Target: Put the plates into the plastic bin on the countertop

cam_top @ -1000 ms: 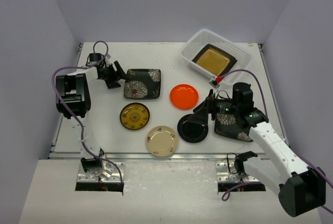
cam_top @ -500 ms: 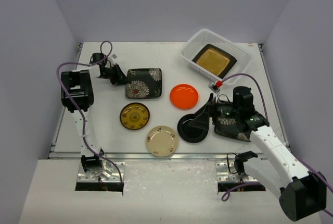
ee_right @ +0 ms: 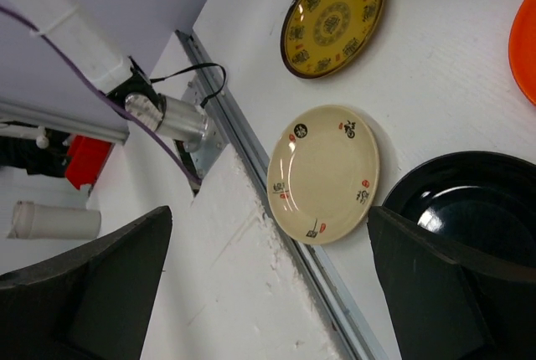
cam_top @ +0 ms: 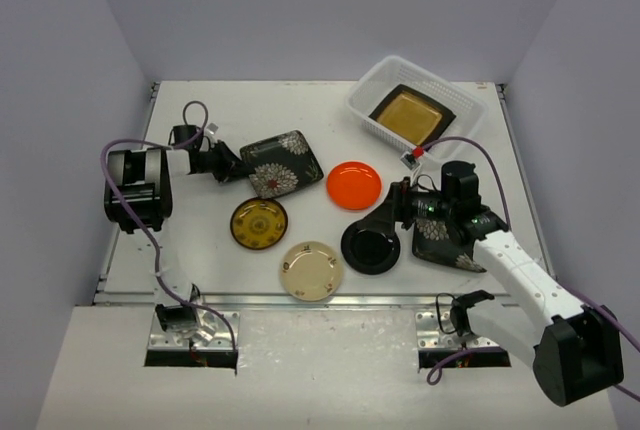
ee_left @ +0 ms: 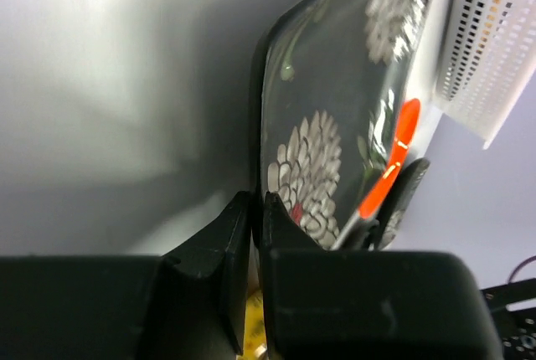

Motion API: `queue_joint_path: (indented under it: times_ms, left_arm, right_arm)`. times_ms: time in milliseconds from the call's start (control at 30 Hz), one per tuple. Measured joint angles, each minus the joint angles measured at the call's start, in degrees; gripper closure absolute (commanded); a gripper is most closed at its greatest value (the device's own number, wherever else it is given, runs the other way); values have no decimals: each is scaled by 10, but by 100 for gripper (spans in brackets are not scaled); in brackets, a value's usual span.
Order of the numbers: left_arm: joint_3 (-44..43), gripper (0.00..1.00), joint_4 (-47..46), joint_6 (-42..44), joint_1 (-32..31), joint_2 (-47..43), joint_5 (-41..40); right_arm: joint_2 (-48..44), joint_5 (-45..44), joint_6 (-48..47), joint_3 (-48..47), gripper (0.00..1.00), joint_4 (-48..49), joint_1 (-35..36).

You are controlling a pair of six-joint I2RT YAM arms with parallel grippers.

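Over the white table, the left tool, reaching sideways, is clamped on the rim of a black floral plate beside the orange plate. Spread wide, the right tool hovers over the round black plate.

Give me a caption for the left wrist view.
Left gripper pinching the edge of the black floral plate, plastic bin beyond.

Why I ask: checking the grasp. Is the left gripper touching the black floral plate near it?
Touching. The left wrist view shows the left gripper shut, its fingers pinching the rim of the black floral plate.
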State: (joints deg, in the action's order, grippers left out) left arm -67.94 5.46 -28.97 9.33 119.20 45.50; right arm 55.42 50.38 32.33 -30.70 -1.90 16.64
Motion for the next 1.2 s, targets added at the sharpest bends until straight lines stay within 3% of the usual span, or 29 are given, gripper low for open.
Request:
queue_joint_path:
  times_ms: [200,467,633,733,967,1000,1067,1200]
  left_arm:
    - [124,100,-23,-69,0,-160,-54]
    - [176,100,-27,-84,-8,-314,-56]
    - [202,100,17,-73,-29,-406,-45]
    - [203,100,49,-63,-42,-446,-37]
    - [212,100,81,-55,-77,-494,-24]
    - [213,100,82,-55,-81,-495,-23]
    - [220,100,79,-59,-92,-495,-22]
    - [231,100,81,-64,-108,-495,-23]
  right_arm:
    - [41,-9,56,-12,1,42,0]
    - [161,-10,55,-124,2,31,-3]
    - [295,-28,16,-278,19,-37,-4]
    - [356,-32,1,-345,22,-58,-4]
    - [438,-23,2,-374,33,-59,4]
    - [445,-20,4,-374,37,-59,7]
    - [450,-19,7,-374,57,-50,19]
    - [453,-18,23,-366,75,-13,33]
